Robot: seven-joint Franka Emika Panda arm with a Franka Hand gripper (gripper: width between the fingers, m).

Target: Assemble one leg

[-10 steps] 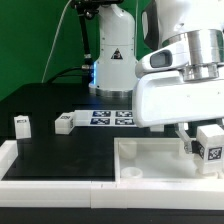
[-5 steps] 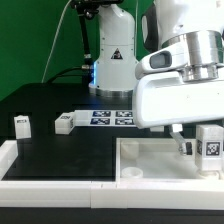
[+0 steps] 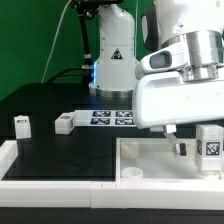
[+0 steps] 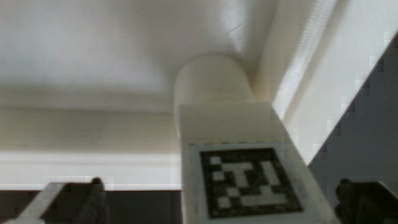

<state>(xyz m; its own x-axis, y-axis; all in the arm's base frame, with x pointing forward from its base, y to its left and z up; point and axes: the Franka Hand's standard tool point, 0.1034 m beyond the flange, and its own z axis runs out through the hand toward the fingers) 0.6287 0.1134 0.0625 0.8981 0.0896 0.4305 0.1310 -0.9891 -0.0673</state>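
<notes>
Toward the exterior view's left of the white tray [image 3: 150, 162], a small white block [image 3: 21, 125] and a second block [image 3: 64, 122] stand on the black table [image 3: 50, 150]. At the tray's corner on the exterior view's right, the leg [image 3: 211, 143] stands upright between the gripper [image 4: 214, 203] jaws, which are spread wide

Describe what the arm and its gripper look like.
The arm is bulky, rounded and glossy white, with a silver-grey ring band near the wrist. The gripper has a boxy white body and short dark fingers. Behind, the white base bears a black triangle mark.
</notes>
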